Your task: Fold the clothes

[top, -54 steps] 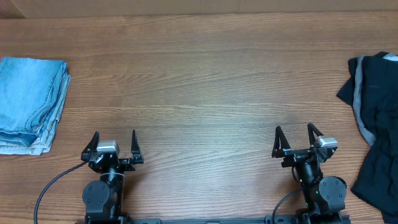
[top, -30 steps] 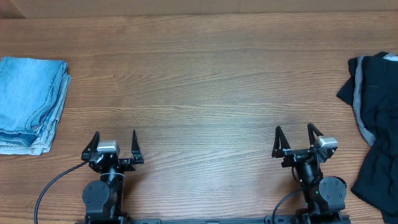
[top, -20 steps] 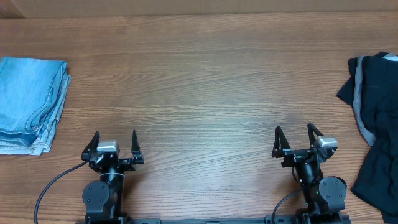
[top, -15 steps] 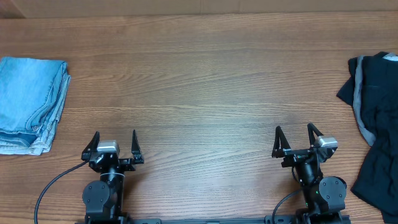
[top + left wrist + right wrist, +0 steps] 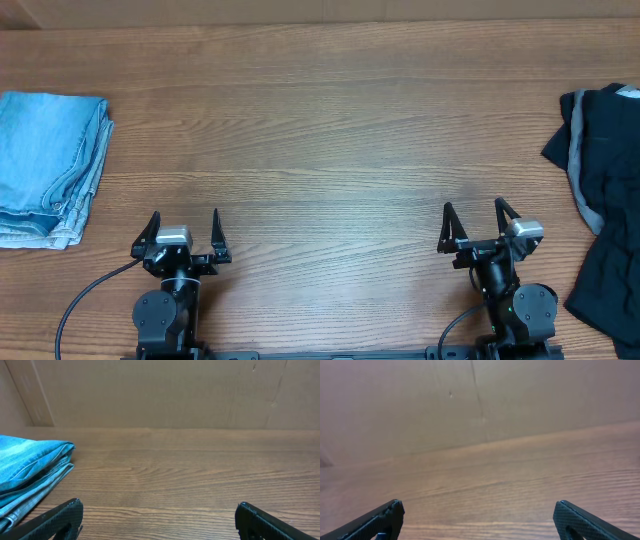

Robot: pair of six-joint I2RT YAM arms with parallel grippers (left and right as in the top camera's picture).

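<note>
A folded light-blue denim piece (image 5: pixel 45 165) lies at the table's left edge and shows at the left of the left wrist view too (image 5: pixel 27 472). A crumpled black garment (image 5: pixel 605 190) with a grey lining lies at the right edge, partly cut off by the frame. My left gripper (image 5: pixel 183 220) stands open near the front edge, nothing between its fingers (image 5: pixel 60 517). My right gripper (image 5: pixel 472 215) is open too, left of the black garment, with bare wood between its fingers (image 5: pixel 580 520).
The wooden table (image 5: pixel 330 140) stretches between the two piles. A brown cardboard wall (image 5: pixel 160 390) runs along the far edge. A black cable (image 5: pixel 85 295) loops by the left arm's base.
</note>
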